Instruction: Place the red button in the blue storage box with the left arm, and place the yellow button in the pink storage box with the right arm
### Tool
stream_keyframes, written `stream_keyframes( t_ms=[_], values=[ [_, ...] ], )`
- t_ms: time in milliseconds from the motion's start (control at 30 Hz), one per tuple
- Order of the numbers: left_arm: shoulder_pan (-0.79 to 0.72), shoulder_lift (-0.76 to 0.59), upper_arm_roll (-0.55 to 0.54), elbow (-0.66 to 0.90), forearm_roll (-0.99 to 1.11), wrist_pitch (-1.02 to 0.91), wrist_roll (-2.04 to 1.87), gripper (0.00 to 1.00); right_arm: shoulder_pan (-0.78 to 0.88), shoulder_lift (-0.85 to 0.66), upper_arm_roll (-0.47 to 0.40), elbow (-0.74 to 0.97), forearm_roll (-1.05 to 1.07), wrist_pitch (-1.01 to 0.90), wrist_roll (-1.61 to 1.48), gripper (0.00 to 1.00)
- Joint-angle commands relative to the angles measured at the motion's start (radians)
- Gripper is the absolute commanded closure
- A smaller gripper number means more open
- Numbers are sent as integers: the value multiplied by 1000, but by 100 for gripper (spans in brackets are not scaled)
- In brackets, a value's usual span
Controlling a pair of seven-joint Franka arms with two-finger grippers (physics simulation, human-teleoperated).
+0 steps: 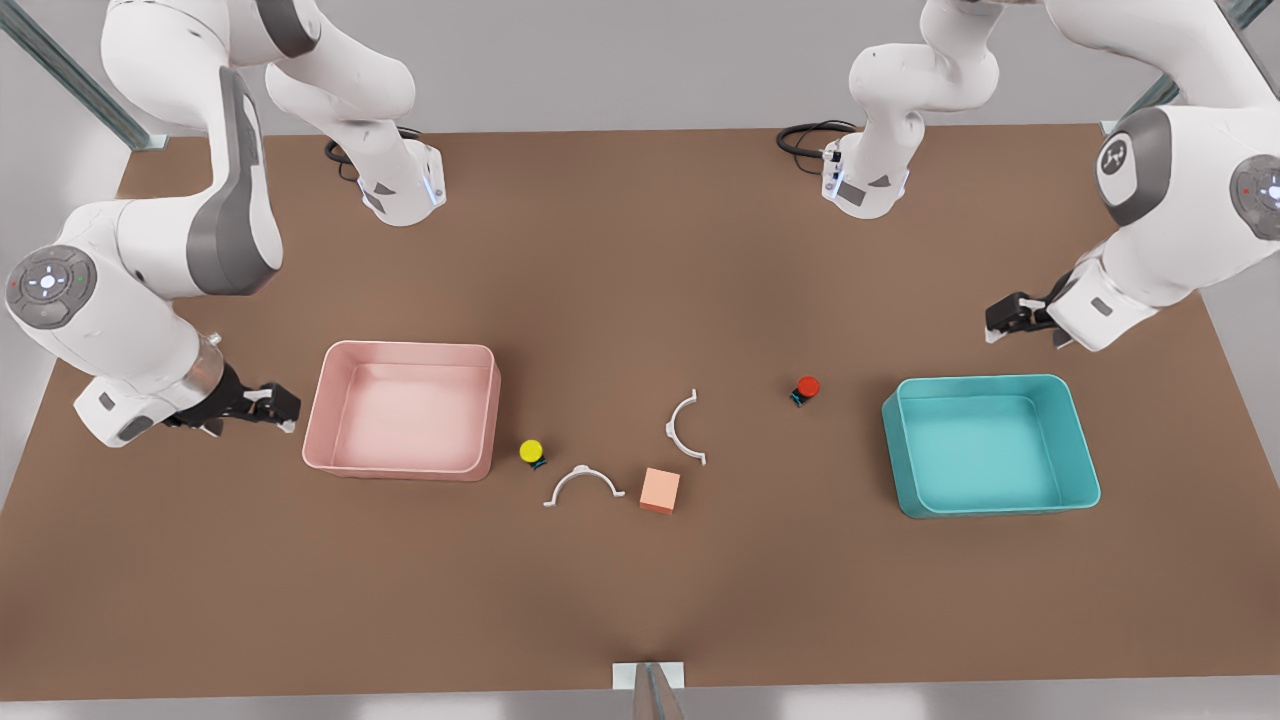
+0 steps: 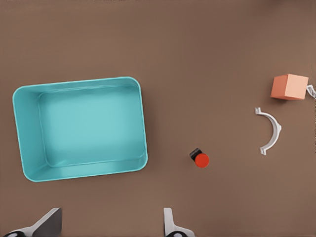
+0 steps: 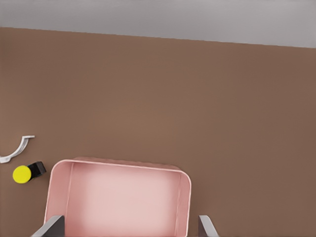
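currently both arms are hovering over the brown surface (image 1: 640,600), each beside its own box. the left claw (image 1: 1003,318) is sitting near the far corner of the blue storage box (image 1: 1085,470), at the front view's right, with its fingers (image 2: 170,224) spread wide and gripping nothing. the red button (image 1: 806,388) is lying on the surface apart from that box, on the side toward the middle, and its red cap is showing in the left wrist view too (image 2: 201,160). the right claw (image 1: 282,405) is hanging just beside the pink storage box (image 1: 318,420) at the front view's left, its fingers (image 3: 49,227) likewise parted and empty. the yellow button (image 1: 532,452) is resting on the surface close to the pink box's other end, outside it. both boxes are standing empty. between the two buttons a peach cube (image 1: 660,490) is sitting, with two white curved clips nearby: one (image 1: 583,483) just beside the yellow button and the cube, the other (image 1: 684,428) a little farther back.
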Motion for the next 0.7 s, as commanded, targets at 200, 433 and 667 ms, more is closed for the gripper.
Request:
stream_keyframes(
  t_ms=[200,433,667],
  values=[
    [-340,86,-1,-203,-37,351,109,0,118,4,63,-191,36,240,181,0],
    [-366,75,0,-605,-36,934,447,0,301,345,102,85,-88,239,136,0],
    [-359,178,2,-696,-36,1152,519,0,264,317,244,-141,-102,365,-190,0]
  ],
)
